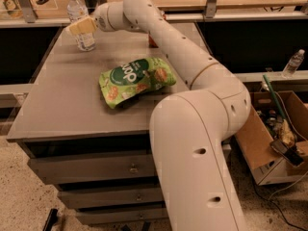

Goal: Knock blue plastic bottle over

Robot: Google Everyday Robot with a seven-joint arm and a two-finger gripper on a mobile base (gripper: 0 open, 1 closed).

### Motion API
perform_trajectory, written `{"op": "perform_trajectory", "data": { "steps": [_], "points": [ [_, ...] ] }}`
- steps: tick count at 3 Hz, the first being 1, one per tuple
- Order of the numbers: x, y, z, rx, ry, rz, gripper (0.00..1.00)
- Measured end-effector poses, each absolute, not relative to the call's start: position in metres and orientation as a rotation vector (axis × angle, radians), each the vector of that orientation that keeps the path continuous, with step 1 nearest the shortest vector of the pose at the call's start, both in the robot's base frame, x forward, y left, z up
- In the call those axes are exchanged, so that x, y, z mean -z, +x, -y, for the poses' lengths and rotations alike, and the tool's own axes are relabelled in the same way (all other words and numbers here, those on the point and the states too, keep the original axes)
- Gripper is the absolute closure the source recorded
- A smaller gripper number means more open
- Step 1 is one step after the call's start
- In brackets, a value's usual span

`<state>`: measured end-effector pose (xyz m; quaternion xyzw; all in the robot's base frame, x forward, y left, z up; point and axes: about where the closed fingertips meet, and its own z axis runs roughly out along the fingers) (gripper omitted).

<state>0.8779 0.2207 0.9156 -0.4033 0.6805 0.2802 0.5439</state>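
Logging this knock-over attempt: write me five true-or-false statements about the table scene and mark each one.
1. The bottle stands upright on the table. True.
2. The gripper is at the bottle, near the table's far left corner. True.
3. The green bag lies on the floor. False: it lies on the table, around the middle of the top.
4. The bottle has a red cap. False: its cap is white.
5. A cardboard box sits on the floor to the right of the table. True.
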Motion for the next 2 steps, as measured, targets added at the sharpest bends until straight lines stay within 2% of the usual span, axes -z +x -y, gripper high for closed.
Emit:
{"op": "perform_trajectory", "data": {
  "steps": [2],
  "points": [
    [-0.914, 0.874, -0.253, -0.715, -1.016, -1.595, 0.00]
  ]
}}
